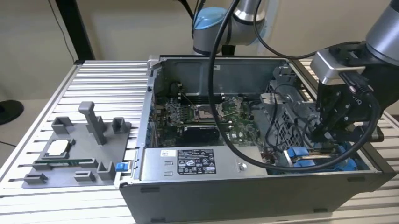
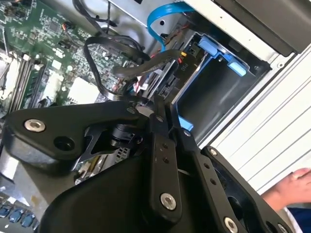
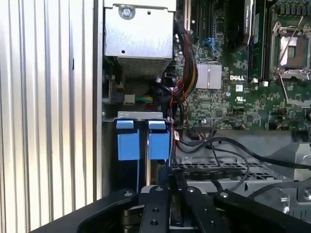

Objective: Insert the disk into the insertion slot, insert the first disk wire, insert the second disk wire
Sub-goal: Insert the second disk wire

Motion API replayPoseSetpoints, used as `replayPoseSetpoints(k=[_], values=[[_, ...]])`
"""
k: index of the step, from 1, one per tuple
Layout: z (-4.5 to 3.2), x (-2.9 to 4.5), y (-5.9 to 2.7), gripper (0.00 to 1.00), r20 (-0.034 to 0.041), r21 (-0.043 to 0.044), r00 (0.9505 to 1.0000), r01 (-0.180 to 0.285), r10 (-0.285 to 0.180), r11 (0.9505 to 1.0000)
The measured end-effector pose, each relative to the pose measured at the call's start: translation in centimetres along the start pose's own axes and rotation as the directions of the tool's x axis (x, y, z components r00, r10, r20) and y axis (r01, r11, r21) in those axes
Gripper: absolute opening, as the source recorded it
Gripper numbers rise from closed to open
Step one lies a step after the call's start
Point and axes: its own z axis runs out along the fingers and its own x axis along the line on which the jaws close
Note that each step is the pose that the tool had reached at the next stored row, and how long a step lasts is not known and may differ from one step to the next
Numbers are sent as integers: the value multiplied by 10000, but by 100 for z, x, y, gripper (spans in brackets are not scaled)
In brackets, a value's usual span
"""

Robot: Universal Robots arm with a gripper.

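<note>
In the exterior view my jaws (image 1: 329, 135) hang low inside the open computer case (image 1: 249, 186), at about four o'clock of the picture, right over the blue rails of the insertion slot (image 1: 299, 156) by the perforated cage; my arm comes down from the upper right, wrist turned straight down, its black cable (image 1: 215, 93) looping across the motherboard (image 1: 206, 116). The grey power-supply box (image 1: 187, 163) sits at six o'clock, and a fixture tray (image 1: 68, 154) lies on the ribbed surface (image 1: 106, 79) at nine o'clock. In the second wrist view the slot (image 2: 214, 82) looks like a dark, hollow bay with blue tabs at one o'clock, and a blue ribbon wire (image 2: 160, 14) curls loose at twelve; a person's hand (image 2: 291, 187) rests at four o'clock. My jaws (image 2: 163, 121) look drawn nearly together, on something thin and dark, though I cannot tell what. In the first wrist view two blue carrier tabs (image 3: 143, 141) stand just ahead of my jaws (image 3: 172, 182), with loose wires (image 3: 180, 111) beside them. I judge the disk is not clearly seated yet, and neither wire looks plugged in.
</note>
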Motion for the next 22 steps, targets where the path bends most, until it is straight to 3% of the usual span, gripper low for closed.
replayPoseSetpoints(k=[4,7,18,22], values=[[36,3,0,0,-88,136,10000,2,-1,9999],[60,5,-2,0,-115,240,9999,8,-6,9997],[74,6,-2,0,-112,252,9999,9,-6,9997],[90,8,-1,0,-113,323,9999,15,-12,9995]])
